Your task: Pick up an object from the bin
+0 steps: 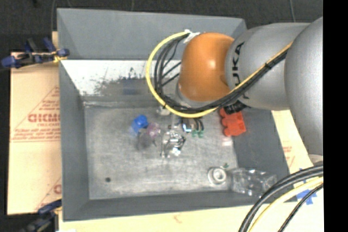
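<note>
My gripper (173,143) pokes out below the arm's orange cover, low over the middle of the bin floor. Just to its left lie a pale pink translucent piece (154,129) and a dark grey piece (144,141). A small blue object (140,123) sits a little further left, touching the pink one. To the gripper's right, a small green thing (197,132) lies close under the cover's edge. I see nothing held in the gripper.
A red blocky object (233,124) lies at the right side of the bin, partly under the arm. A white ring-shaped piece (217,175) and a clear plastic thing (250,181) rest near the front right corner.
</note>
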You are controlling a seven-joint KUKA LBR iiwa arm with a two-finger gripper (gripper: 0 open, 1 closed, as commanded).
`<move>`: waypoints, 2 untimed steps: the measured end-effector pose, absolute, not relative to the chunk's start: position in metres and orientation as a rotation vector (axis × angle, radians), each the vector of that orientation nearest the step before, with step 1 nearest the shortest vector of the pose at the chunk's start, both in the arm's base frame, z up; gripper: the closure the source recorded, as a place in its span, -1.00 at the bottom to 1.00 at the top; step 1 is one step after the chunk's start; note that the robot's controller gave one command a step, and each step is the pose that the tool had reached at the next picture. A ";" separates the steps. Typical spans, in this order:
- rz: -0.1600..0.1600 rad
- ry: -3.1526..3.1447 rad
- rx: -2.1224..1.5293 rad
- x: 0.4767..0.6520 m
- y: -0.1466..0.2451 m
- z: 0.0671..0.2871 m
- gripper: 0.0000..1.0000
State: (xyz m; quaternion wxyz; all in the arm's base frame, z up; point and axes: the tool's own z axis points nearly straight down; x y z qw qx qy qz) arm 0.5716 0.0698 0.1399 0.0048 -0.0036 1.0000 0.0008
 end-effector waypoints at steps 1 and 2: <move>0.000 3.132 -0.106 0.606 0.100 0.076 -1.00; 0.001 3.127 -0.102 0.607 0.100 0.081 1.00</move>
